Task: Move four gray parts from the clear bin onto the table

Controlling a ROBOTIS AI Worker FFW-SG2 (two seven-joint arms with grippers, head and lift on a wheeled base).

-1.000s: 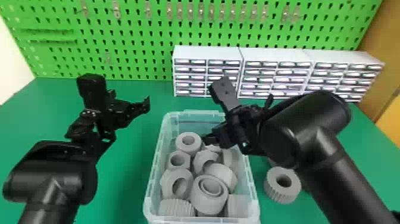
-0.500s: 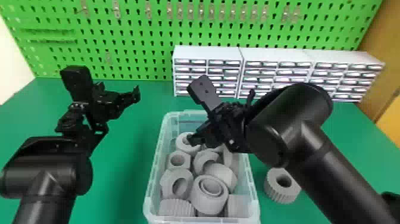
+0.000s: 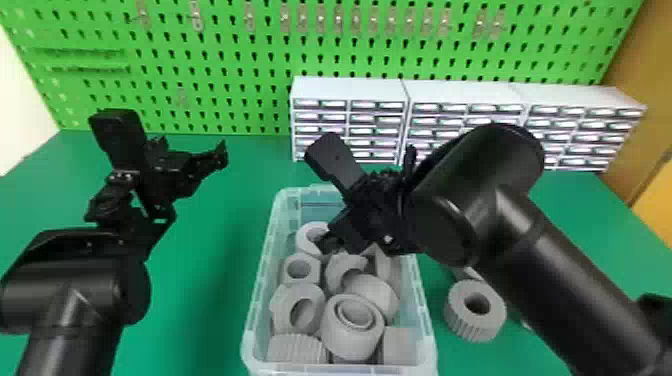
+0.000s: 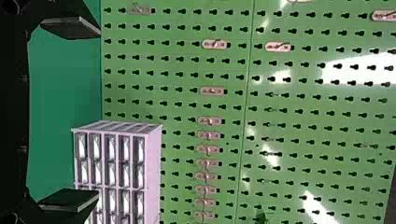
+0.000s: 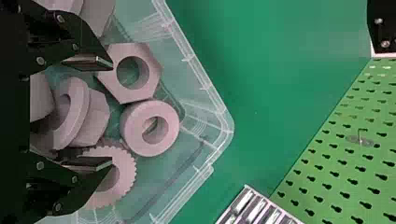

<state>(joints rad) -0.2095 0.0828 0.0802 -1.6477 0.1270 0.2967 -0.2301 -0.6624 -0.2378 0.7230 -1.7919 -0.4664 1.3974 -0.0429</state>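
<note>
- Head view: the right gripper (image 3: 330, 244) is over the far end of the bin (image 3: 330, 371), with gray parts crowded below it and toward the robot. The main danger looks like a bad closing: the near ring (image 3: 306, 241) is round and has neighbours on its near side, so a low, off-centre descent could knock it or roll it away. The bin's far wall is also near enough to be bumped. The parts are matte gray, mostly thick and holed, some smooth, some ribbed, lying at mixed tilts. Outside the bin, nearer the robot and to the right of that gripper, a ribbed part (image 3: 455, 320) is on the table (image 3: 210, 320) with its hole facing up.
- Left wrist view: the left gripper (image 4: 99, 114) is parked open and empty, facing the pegboard (image 4: 177, 102) and drawers (image 4: 154, 172) — little risk from this side unless it swings over the bin.
- Right wrist view: the right gripper is open, holding nothing. Its fingers (image 5: 88, 62) line up over the edges of the hex part (image 5: 154, 74) and the toothed part (image 5: 126, 172); going straight down could land a tip on either — or trap two parts at once. The ring is just beyond the tips, smooth, pale and thick-walled. A flanged part (image 5: 95, 116) leans between the lines of the fingers, and its tilt could make a grip slip.
</note>
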